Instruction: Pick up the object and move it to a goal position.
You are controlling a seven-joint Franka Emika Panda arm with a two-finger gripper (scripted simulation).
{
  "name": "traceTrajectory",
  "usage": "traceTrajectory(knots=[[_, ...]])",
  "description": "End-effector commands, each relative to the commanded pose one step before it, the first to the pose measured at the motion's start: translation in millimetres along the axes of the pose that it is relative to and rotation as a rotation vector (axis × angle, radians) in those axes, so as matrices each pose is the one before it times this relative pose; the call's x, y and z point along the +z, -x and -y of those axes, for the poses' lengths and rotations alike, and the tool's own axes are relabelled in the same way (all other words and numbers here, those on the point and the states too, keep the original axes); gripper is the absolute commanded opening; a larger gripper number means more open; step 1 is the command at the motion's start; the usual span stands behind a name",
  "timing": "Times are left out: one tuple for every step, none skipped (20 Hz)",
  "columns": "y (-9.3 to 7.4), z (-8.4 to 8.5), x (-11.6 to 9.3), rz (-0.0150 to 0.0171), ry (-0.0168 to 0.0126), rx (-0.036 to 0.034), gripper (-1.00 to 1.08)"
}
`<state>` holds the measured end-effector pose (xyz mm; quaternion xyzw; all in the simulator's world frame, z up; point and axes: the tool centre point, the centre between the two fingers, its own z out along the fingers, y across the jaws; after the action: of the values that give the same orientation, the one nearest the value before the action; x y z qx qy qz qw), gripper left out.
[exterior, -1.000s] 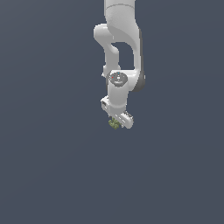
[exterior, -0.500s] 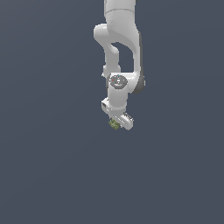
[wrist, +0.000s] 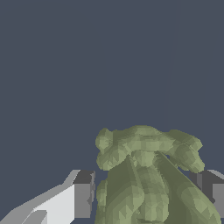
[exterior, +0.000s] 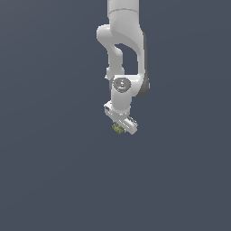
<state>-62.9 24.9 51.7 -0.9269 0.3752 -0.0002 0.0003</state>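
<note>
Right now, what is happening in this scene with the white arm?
A white robot arm reaches down over a plain dark grey surface. At its end, the pincer has a small olive-green lumpy object between its two fingers. In the wrist view the object fills the gap between them, so it looks gripped. Whether it is lifted off the surface cannot be told, and no goal marker is visible.

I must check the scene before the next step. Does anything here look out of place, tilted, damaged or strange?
Nothing stands out. The olive-green object sits between the jaws of the gripper, and shows no damage. The surface around it is plain dark grey. Whether the jaws actually press on it cannot be told.
</note>
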Motion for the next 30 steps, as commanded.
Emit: traceTrajectory(knots=[[-3.38,1.50,-1.68,-0.00025,-0.00040,-0.00032,-1.00],[-2.26,0.83,-1.08,0.00000,0.00000,0.00000,-1.00],[-2.65,0.97,-1.26,0.00000,0.00000,0.00000,-1.00],[-3.03,1.12,-1.44,0.00000,0.00000,0.00000,-1.00],[-3.40,1.26,-1.61,0.00000,0.00000,0.00000,-1.00],[-3.76,1.40,-1.78,0.00000,0.00000,0.00000,-1.00],[-4.08,1.59,-1.73,-0.00018,0.00067,-0.00003,-1.00],[-4.43,1.67,-2.08,0.00000,0.00000,0.00000,-1.00],[-4.75,1.80,-2.22,0.00000,0.00000,0.00000,-1.00],[-5.05,1.92,-2.36,0.00000,0.00000,0.00000,-1.00],[-5.33,2.05,-2.48,0.00000,0.00000,0.00000,-1.00],[-5.60,2.17,-2.59,0.00000,0.00000,0.00000,-1.00],[-5.85,2.28,-2.70,0.00000,0.00000,0.00000,-1.00],[-6.08,2.39,-2.79,0.00000,0.00000,0.00000,-1.00],[-6.16,2.44,-2.81,0.00000,0.00000,0.00000,-1.00],[-5.75,2.30,-2.61,0.00000,0.00000,0.00000,-1.00],[-5.30,2.15,-2.39,0.00000,0.00000,0.00000,-1.00],[-4.89,2.07,-1.79,0.00025,0.00064,-0.00003,-1.00],[-4.48,1.86,-1.99,0.00000,0.00000,0.00000,-1.00],[-4.10,1.72,-1.81,0.00000,0.00000,0.00000,-1.00],[-3.74,1.58,-1.64,0.00000,0.00000,0.00000,-1.00],[-3.39,1.45,-1.48,0.00000,0.00000,0.00000,-1.00],[-3.04,1.31,-1.32,0.00000,0.00000,0.00000,-1.00],[-2.71,1.19,-1.17,0.00000,0.00000,0.00000,-1.00],[-2.38,1.06,-1.02,0.00000,0.00000,0.00000,-1.00],[-2.07,0.94,-0.87,0.00000,0.00000,0.00000,-1.00],[-1.76,0.82,-0.73,0.00000,0.00000,0.00000,-1.00],[-1.47,0.70,-0.60,0.00000,0.00000,0.00000,-1.00],[-1.18,0.57,-0.47,0.00000,0.00000,0.00000,-1.00],[-0.90,0.45,-0.35,0.00000,0.00000,0.00000,-1.00]])
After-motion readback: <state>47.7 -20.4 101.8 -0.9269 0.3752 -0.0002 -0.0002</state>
